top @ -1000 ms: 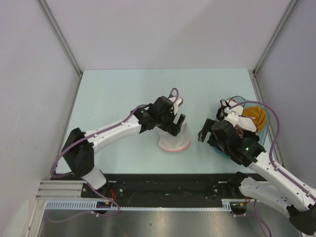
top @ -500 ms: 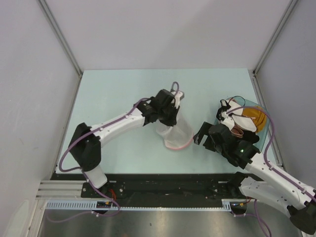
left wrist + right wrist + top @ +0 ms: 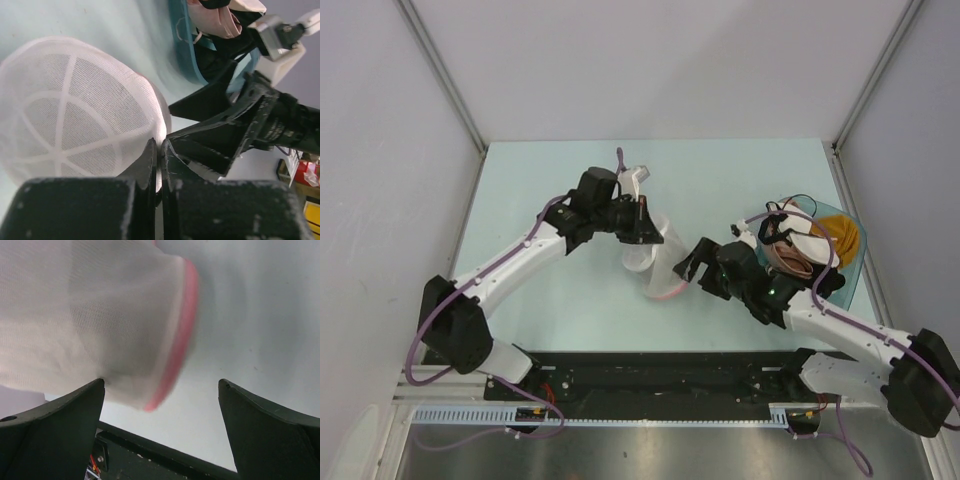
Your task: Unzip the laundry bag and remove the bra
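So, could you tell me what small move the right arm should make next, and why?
Probably ease the right gripper forward and close on the pink rim. Its jaws stand open with that rim just ahead between them, while the left gripper is shut on the laundry bag, so a second hold there would likely steady it for unzipping.

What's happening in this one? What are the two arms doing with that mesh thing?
Both arms are working on the white mesh laundry bag on the table. The left hand is shut, pinching the bag's mesh at its edge. The right hand is open, right beside the bag's pink-trimmed rim, gripping nothing. The pictures don't show whether the zipper is open.
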Tool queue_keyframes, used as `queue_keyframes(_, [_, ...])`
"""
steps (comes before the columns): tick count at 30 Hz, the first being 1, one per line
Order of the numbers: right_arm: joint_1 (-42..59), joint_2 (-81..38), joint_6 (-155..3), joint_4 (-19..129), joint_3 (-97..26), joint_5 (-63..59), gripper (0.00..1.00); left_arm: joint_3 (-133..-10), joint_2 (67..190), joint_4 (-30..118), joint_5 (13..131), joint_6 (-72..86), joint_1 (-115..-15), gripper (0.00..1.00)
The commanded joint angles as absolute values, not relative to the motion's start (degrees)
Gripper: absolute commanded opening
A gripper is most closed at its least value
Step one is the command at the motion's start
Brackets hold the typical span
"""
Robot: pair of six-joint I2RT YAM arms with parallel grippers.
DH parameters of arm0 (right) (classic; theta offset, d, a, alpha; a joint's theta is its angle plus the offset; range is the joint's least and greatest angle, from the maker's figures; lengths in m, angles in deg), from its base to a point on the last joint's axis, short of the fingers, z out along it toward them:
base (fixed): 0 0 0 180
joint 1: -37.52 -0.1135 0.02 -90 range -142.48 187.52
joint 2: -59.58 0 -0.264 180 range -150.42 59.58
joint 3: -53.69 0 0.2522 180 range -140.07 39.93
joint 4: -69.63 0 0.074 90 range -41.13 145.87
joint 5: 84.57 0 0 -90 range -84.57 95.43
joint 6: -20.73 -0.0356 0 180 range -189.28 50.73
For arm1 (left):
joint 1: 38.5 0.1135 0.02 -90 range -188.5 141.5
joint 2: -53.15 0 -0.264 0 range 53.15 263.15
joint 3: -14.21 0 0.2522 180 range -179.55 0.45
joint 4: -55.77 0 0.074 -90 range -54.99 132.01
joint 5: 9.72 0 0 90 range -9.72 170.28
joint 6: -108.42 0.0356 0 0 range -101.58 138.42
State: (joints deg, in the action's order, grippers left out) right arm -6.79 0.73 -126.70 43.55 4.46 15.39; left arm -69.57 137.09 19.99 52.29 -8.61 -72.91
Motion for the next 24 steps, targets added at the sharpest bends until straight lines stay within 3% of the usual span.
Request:
queue_keyframes(1, [-8.6, -3.6, -126.5, 55.2, 4.6, 14.5, 0.99, -69.4, 133.5, 23.4, 46.5, -9.7, -73.1, 0.00])
queue_keyframes(3, [-8.7, -7.1, -126.8, 58.8, 4.7, 14.1, 0.97, -69.7, 133.2, 23.2, 45.7, -10.0, -73.1, 0.00])
queue_keyframes(6, [-9.4, -8.6, -127.7, 60.2, 4.7, 14.0, 0.60, -70.0, 131.9, 22.7, 46.3, -9.7, -73.1, 0.00])
queue_keyframes(7, [-10.3, -8.1, -127.4, 60.1, 4.6, 15.5, 0.30, -70.0, 131.6, 22.2, 46.9, -8.9, -73.1, 0.00])
queue_keyframes(8, [-10.7, -6.4, -127.0, 59.2, 4.6, 16.5, 0.09, -70.0, 131.1, 21.5, 47.4, -8.5, -73.1, 0.00])
queue_keyframes(9, [-11.3, -5.3, -126.9, 58.3, 4.6, 17.6, 0.00, -70.1, 131.0, 20.9, 48.7, -8.0, -73.1, 0.00])
queue_keyframes(21, [-15.7, 12.9, -130.2, 34.8, -0.3, 25.2, 0.00, -72.9, 136.9, 15.5, 56.7, -4.4, -73.6, 0.00])
queue_keyframes(23, [-17.6, 12.7, -131.3, 27.9, -2.6, 27.7, 0.00, -72.6, 137.9, 16.3, 56.1, -4.3, -75.1, 0.03])
queue_keyframes(24, [-18.5, 12.2, -132.0, 24.8, -5.8, 32.4, 0.00, -72.7, 138.3, 16.4, 55.9, -3.5, -75.9, 0.11])
